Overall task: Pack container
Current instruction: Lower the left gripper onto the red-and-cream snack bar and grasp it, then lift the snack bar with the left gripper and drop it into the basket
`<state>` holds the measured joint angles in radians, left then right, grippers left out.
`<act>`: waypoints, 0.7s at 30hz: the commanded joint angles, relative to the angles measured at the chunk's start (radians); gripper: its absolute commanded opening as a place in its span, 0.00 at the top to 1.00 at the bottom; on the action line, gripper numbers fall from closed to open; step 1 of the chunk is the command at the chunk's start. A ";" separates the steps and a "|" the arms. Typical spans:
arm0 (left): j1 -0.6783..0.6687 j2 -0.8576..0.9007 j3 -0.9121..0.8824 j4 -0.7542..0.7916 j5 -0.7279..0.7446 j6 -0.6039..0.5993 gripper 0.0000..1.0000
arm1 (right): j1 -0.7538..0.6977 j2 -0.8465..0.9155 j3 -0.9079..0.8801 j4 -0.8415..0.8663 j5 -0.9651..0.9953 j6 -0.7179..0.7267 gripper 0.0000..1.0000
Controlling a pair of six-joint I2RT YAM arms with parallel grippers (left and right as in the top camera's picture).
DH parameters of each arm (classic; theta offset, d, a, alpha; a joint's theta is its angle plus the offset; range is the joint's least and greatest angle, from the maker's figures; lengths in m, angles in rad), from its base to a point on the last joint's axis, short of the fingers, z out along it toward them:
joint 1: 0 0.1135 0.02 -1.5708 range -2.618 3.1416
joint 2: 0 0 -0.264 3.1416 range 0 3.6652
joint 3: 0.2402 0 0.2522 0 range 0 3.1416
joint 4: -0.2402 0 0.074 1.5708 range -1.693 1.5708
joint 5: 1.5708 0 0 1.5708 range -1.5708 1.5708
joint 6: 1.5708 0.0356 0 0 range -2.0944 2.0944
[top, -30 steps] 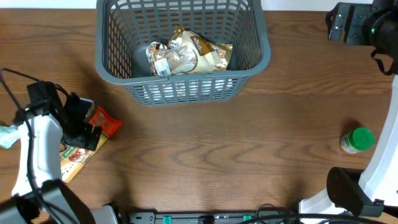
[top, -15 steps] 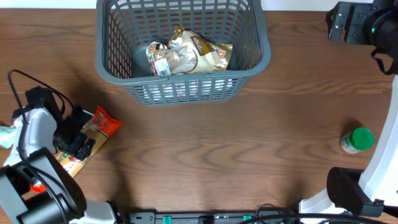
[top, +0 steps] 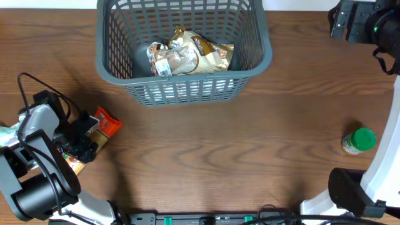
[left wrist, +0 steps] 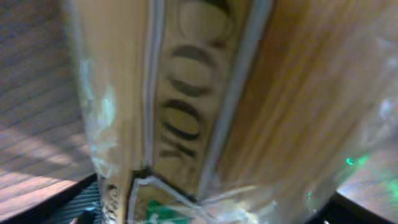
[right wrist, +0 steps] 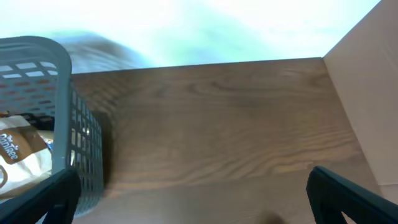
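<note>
The grey-blue container [top: 265, 47] stands at the table's far centre and holds a few gold and clear food packets [top: 190, 53]. My left gripper [top: 80, 142] is low over the packet at the left edge: a tan packet with orange-red ends. In the left wrist view the tan packet [left wrist: 186, 112] fills the frame between my spread fingers [left wrist: 81, 202]; the left gripper [left wrist: 211, 211] looks open around it. My right gripper [top: 340, 22] is open and empty at the far right, with the container [right wrist: 68, 124] to its left.
A green-lidded jar [top: 359, 140] stands at the right side of the table. A pale teal packet [top: 6, 136] peeks in at the left edge. The right arm's base [top: 350, 194] sits at the front right.
My left arm has swung towards the table's left front and dropped its gripper onto the tan packet. The container and the right arm have not moved.
</note>
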<state>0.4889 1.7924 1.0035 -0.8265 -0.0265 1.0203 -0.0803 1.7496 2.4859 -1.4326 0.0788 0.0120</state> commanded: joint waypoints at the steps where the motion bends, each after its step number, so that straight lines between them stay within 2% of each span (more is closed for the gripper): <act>1: 0.002 0.031 -0.018 -0.008 0.073 0.006 0.21 | -0.004 0.003 -0.003 0.000 -0.001 0.026 0.01; 6: -0.005 0.023 -0.007 0.003 0.117 -0.043 0.51 | -0.004 0.003 -0.003 0.000 -0.001 0.025 0.01; 9: -0.018 0.012 0.008 0.036 0.130 -0.171 0.54 | -0.004 0.003 -0.003 -0.002 -0.001 0.025 0.01; 11: -0.029 0.003 0.028 0.051 0.136 -0.297 0.57 | -0.003 0.003 -0.003 -0.005 -0.001 0.025 0.01; 13: -0.039 -0.008 0.058 0.050 0.136 -0.423 0.64 | -0.003 0.003 -0.003 -0.008 -0.001 0.025 0.01; 14: -0.043 -0.016 0.076 0.050 0.135 -0.491 0.70 | -0.003 0.003 -0.003 -0.009 -0.001 0.025 0.01; 16: -0.048 -0.035 0.113 0.041 0.136 -0.612 0.94 | -0.003 0.003 -0.003 -0.008 -0.001 0.025 0.01; 18: -0.048 -0.058 0.163 0.008 0.136 -0.728 0.94 | -0.003 0.003 -0.003 -0.008 -0.002 0.025 0.01; 21: -0.048 -0.091 0.260 -0.087 0.135 -0.815 0.94 | -0.003 0.003 -0.003 -0.008 -0.001 0.024 0.01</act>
<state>0.4412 1.7809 1.1572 -0.8646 0.0917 0.4068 -0.0803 1.7496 2.4859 -1.4395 0.0788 0.0189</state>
